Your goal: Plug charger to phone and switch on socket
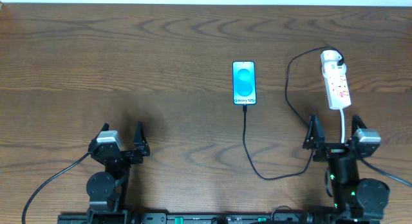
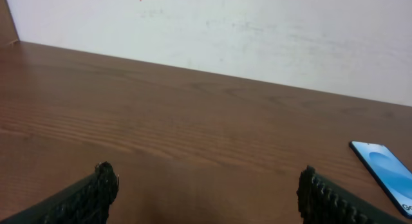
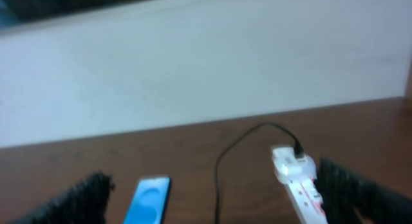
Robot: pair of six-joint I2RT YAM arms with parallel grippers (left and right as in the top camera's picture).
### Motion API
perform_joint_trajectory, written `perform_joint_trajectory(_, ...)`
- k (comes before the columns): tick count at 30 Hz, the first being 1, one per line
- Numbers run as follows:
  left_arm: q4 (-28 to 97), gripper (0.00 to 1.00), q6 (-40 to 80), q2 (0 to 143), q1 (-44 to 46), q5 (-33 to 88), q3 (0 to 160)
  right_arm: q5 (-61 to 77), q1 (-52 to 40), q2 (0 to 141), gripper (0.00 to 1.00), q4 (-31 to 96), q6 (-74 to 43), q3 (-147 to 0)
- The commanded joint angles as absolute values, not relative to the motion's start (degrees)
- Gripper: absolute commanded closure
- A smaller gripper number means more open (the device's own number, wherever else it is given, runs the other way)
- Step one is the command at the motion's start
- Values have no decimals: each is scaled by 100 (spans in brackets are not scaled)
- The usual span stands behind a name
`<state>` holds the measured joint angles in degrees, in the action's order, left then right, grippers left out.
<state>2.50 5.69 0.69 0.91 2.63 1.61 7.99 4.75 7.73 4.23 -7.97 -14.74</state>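
Black charger (image 1: 244, 130) x1, phone (image 1: 244, 82) x1, socket (image 1: 336, 84) x1.

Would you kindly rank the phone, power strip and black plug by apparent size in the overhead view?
1. Power strip and phone: too alike to rank; the strip is longer, the phone wider.
2. Black plug: clearly smallest.
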Motion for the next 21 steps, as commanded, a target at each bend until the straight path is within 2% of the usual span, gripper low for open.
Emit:
perform_joint_trajectory(1, 390, 9, 495, 60, 97, 189, 23, 1439, 644, 598, 1, -285, -565, -773)
perform_joint_trajectory(6, 390, 9, 495, 60, 97, 189, 23, 1450, 644, 32, 1, -718, -569, -25)
perform_joint_trajectory(15, 390, 9, 495, 60, 97, 189, 23, 867, 633, 30, 1, 375, -550, -30)
perform_joint_trajectory(21, 390, 9, 495, 60, 97, 189, 23, 753, 628, 30, 1, 384, -548, -30)
